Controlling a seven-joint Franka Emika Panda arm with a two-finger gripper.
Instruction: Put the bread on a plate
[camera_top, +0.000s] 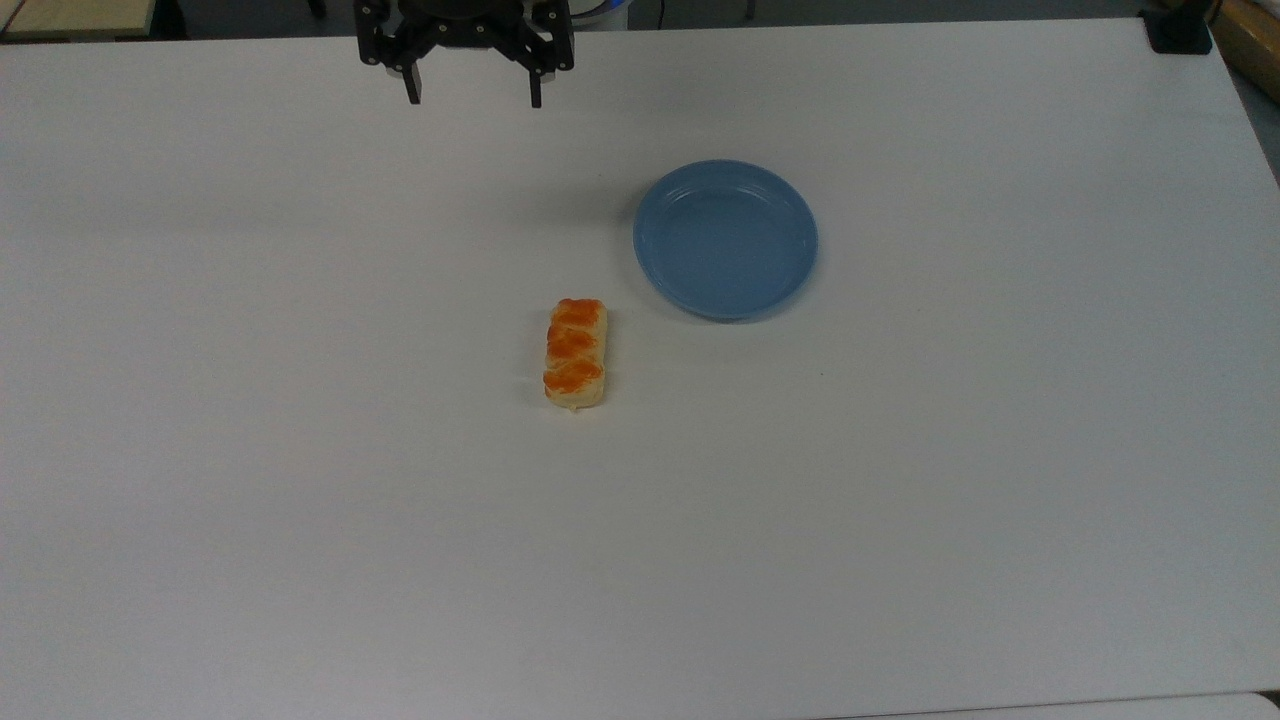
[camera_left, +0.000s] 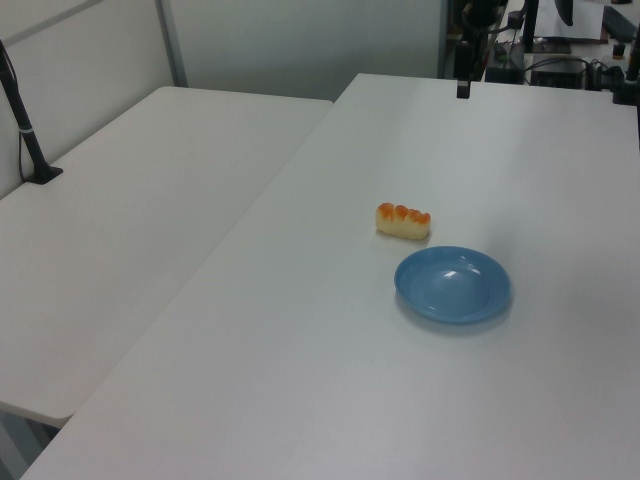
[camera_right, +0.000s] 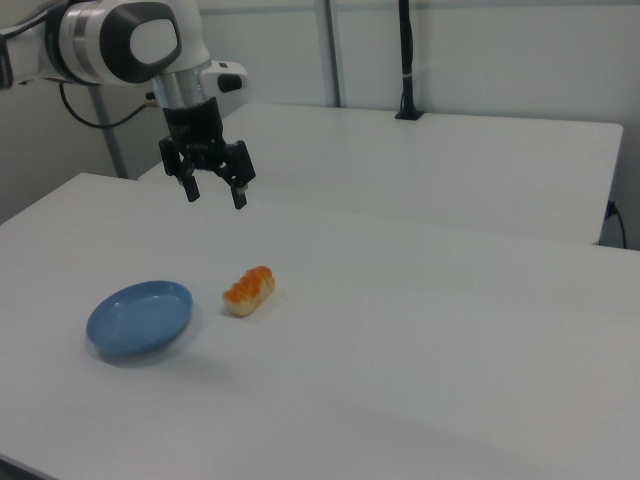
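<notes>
A wide white bench (camera_top: 300, 500) stood beside a second white table (camera_left: 130, 200). The bread (camera_top: 576, 354) lay flat on it, long axis running up-down in the top view, near the blue plate (camera_top: 726, 240). The tool (camera_top: 472, 97) hung released, empty, well apart.

Readable text: none that you can make out, operator.
Bread (camera_top: 575, 354): no label or wrapper print on it.
Plate (camera_top: 725, 240): plain blue, no mark or stamp for you to read.
Gripper (camera_top: 472, 98): black fingers and body, no brand or number legible.
Table (camera_top: 300, 500): bare white top, no sticker or sign.
</notes>
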